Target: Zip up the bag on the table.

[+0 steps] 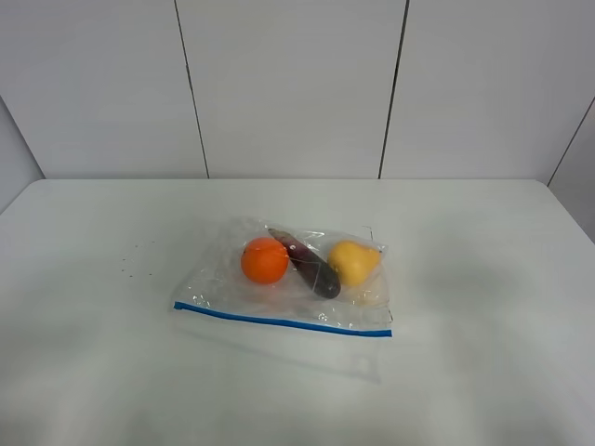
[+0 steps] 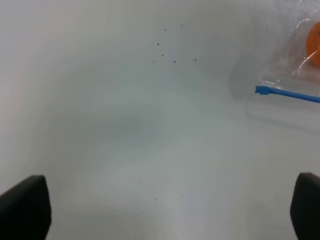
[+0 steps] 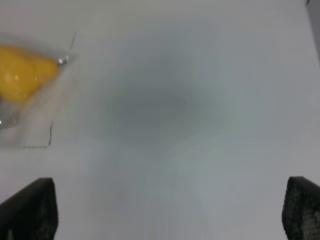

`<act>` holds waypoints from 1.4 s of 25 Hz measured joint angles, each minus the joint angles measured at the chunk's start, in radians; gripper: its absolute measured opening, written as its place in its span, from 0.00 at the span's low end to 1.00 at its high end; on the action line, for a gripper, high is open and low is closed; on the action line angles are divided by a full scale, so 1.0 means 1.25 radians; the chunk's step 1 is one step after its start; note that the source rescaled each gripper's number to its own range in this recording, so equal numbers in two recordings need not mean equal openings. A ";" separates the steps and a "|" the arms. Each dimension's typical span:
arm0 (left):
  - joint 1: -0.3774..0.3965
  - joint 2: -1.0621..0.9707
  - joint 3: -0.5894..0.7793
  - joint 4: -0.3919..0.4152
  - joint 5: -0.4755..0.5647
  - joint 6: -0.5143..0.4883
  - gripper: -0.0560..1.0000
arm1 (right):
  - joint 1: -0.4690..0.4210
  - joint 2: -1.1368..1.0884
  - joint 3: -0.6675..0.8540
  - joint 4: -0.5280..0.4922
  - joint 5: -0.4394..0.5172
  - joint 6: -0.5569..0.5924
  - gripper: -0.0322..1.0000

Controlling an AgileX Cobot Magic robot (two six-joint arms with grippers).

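The clear plastic bag (image 1: 216, 279) lies flat in the middle of the white table (image 1: 84, 307). Its blue zipper strip (image 1: 279, 321) runs along the near edge. Inside are an orange (image 1: 264, 260), a purple eggplant (image 1: 313, 267) and a yellow fruit (image 1: 353, 261). Neither arm shows in the exterior high view. My left gripper (image 2: 165, 210) is open above bare table, apart from the zipper strip's end (image 2: 287, 93) and the orange (image 2: 314, 42). My right gripper (image 3: 165, 210) is open above bare table, apart from the bag's corner (image 3: 40, 115) and the yellow fruit (image 3: 22, 72).
A few small dark specks (image 1: 135, 260) mark the table left of the bag; they also show in the left wrist view (image 2: 170, 50). A white panelled wall (image 1: 288, 84) stands behind the table's far edge.
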 joint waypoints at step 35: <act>0.000 0.000 0.000 0.002 0.000 0.000 1.00 | 0.000 -0.295 0.071 0.008 0.127 0.021 1.00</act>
